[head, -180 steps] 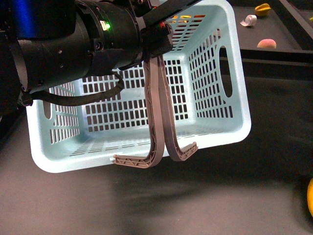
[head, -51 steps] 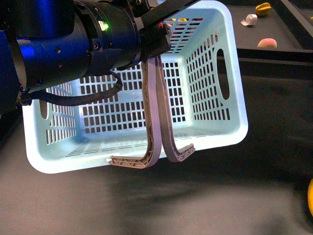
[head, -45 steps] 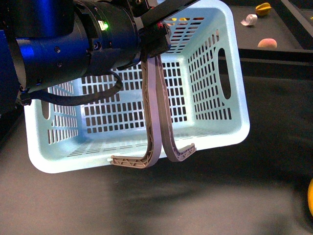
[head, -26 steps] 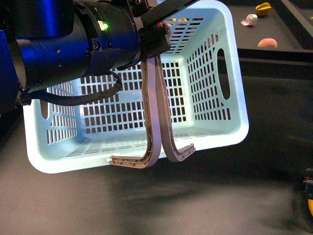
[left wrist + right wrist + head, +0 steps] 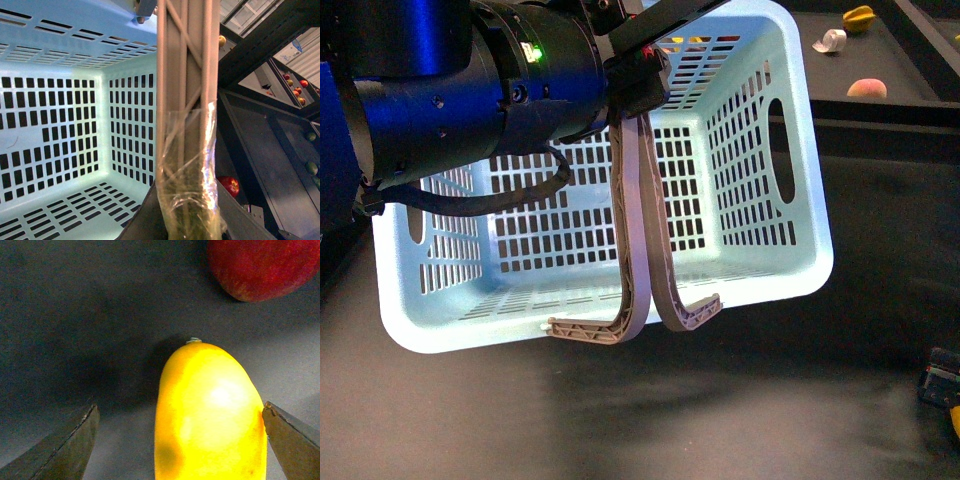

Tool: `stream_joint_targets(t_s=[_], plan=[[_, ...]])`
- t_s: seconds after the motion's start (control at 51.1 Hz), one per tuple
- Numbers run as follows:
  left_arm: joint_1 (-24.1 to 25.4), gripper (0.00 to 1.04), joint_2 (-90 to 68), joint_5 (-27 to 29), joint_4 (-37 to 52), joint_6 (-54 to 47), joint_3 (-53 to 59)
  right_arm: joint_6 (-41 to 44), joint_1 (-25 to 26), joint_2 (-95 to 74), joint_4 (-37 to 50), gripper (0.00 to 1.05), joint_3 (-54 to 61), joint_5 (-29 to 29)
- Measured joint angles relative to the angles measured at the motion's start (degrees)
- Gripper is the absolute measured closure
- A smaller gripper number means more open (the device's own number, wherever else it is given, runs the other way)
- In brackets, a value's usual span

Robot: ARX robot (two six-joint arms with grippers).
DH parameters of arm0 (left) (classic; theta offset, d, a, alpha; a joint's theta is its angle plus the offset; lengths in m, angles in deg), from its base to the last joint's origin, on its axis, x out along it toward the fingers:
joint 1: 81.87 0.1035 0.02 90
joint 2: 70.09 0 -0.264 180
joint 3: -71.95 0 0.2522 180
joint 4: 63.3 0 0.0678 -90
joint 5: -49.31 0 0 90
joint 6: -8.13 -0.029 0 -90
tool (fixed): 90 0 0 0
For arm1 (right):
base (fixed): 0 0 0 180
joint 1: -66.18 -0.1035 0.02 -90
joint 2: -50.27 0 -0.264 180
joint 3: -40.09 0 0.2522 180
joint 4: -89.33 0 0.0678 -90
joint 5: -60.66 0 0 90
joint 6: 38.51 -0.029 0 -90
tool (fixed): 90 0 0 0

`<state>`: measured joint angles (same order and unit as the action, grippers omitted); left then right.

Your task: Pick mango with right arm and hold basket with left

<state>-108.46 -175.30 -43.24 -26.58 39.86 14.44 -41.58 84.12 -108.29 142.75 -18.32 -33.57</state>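
Observation:
The light blue basket [image 5: 760,150] hangs tilted above the dark table, and its inside [image 5: 60,100] fills the left half of the left wrist view. My left gripper [image 5: 635,75] is shut on its two brown-grey handles [image 5: 638,250], which run up between the jaws [image 5: 187,220] under a clear wrap. The yellow mango [image 5: 210,415] lies on the dark surface between the fingers [image 5: 70,445] of my open right gripper [image 5: 180,409]; one finger is almost at its side. In the front view only a yellow sliver of the mango [image 5: 956,420] shows under the right gripper [image 5: 942,385].
A dark red fruit [image 5: 260,265] lies just beyond the mango's stem end. On the raised back shelf sit a ridged yellow fruit [image 5: 857,17], a white object [image 5: 828,41] and a pale pink-orange fruit [image 5: 865,88]. A red apple [image 5: 229,185] lies beside the basket.
My right gripper has come into the front view at the lower right edge, down over the mango. The basket and left arm have barely shifted.

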Motion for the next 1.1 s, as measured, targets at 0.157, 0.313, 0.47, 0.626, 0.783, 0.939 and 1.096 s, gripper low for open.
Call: stream_joint_targets(t_s=[0.157,0.313,0.47,0.626,0.783,0.939,1.096], plan=[[0.0,0.96,0.0,0.02,0.0,0.0,0.0,-0.98,0.37,-2.21,-1.92,0.08,-1.22,0.52],[0.0,0.96,0.0,0.04,0.0,0.0,0.0,-1.05,0.48,-2.91,-3.02,0.08,-2.21,0.61],[0.0,0.96,0.0,0.0,0.0,0.0,0.0,-1.05,0.5,-3.26,-3.1,0.08,-2.56,0.2],[0.0,0.96,0.0,0.0,0.0,0.0,0.0,0.02,0.5,-3.65,-3.17,0.21,-2.62,-0.63],[0.0,0.96,0.0,0.07,0.0,0.0,0.0,0.87,0.52,-3.87,-3.19,0.41,-2.71,-0.87],[0.0,0.96,0.0,0.04,0.0,0.0,0.0,0.72,0.5,-2.27,-3.17,0.42,-1.14,-0.22],[0.0,0.96,0.0,0.02,0.0,0.0,0.0,-1.16,-1.2,8.52,-4.72,0.42,4.83,3.15]])
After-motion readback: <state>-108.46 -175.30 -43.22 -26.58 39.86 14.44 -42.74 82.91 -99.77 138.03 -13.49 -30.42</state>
